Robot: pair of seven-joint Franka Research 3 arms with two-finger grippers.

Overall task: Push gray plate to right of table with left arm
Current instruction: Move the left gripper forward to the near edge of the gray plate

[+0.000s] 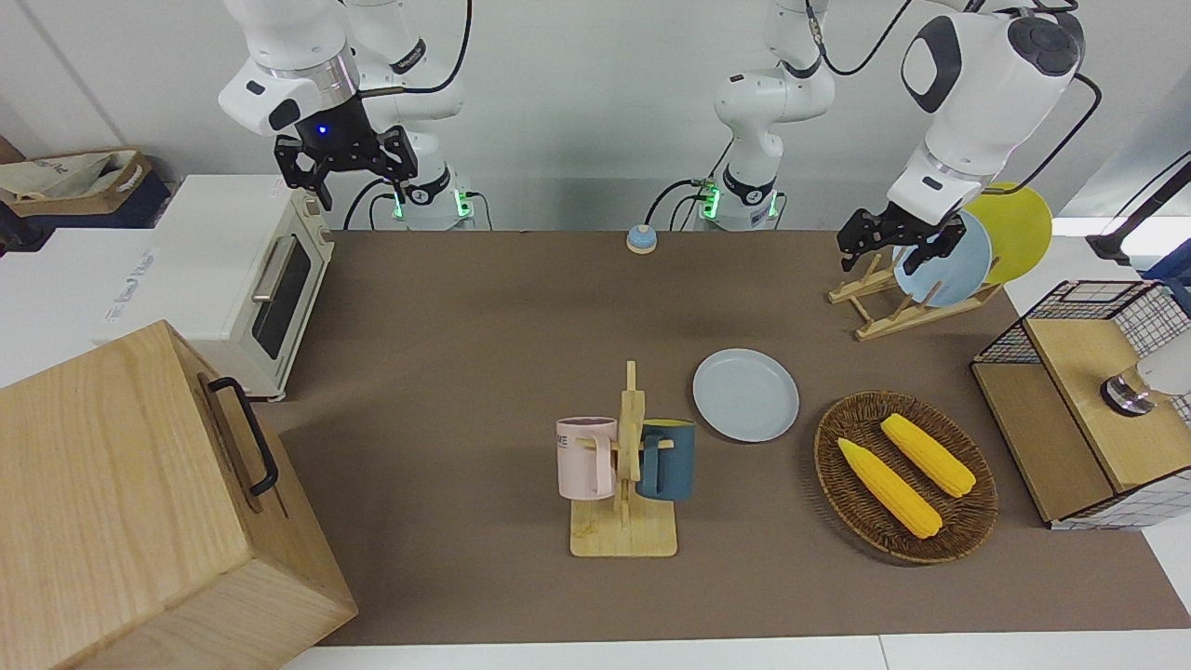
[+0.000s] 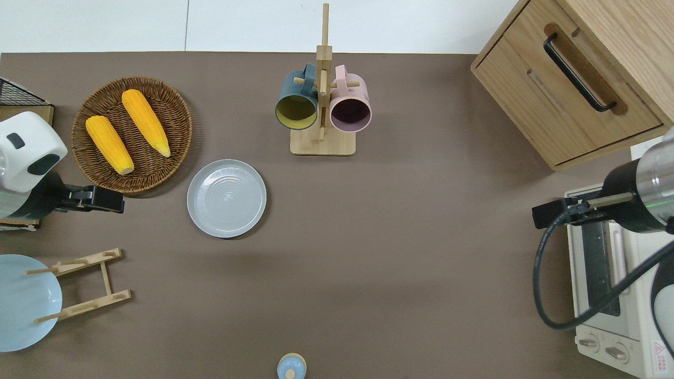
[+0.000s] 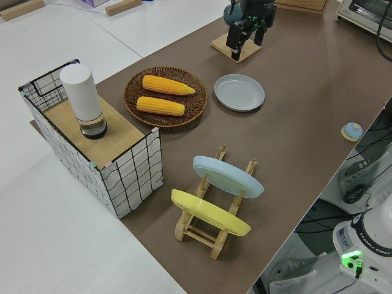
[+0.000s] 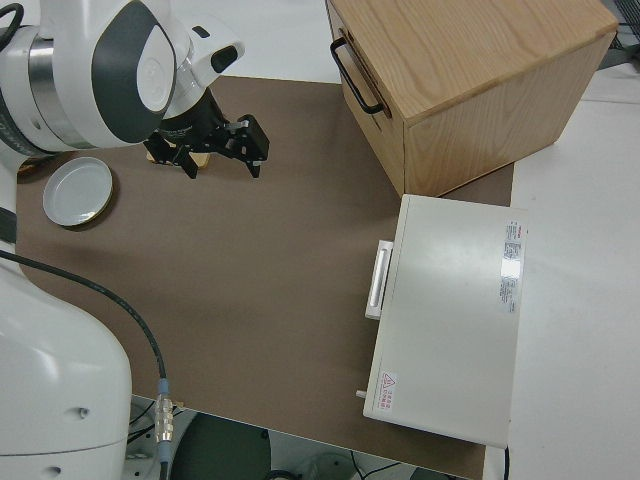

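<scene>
Jaws spread and holding nothing, the left arm's small black gripper [image 1: 898, 244] hangs over the bare brown cloth worktop [image 2: 400, 252] near the round woven wicker basket [image 2: 179, 113] of two yellow corn cobs [image 2: 126, 130], well apart from the round pale gray-blue plate [image 2: 226, 198] lying flat between that basket and the wooden mug stand [image 2: 322, 139] with its dark blue and pink mugs. The right arm is parked, its jaws also spread. The likely risk: a push landing off-centre on the low rim could spin the plate or slide it farther from the robots into the mug stand, or the jaws could ride over the rim and tip it.
</scene>
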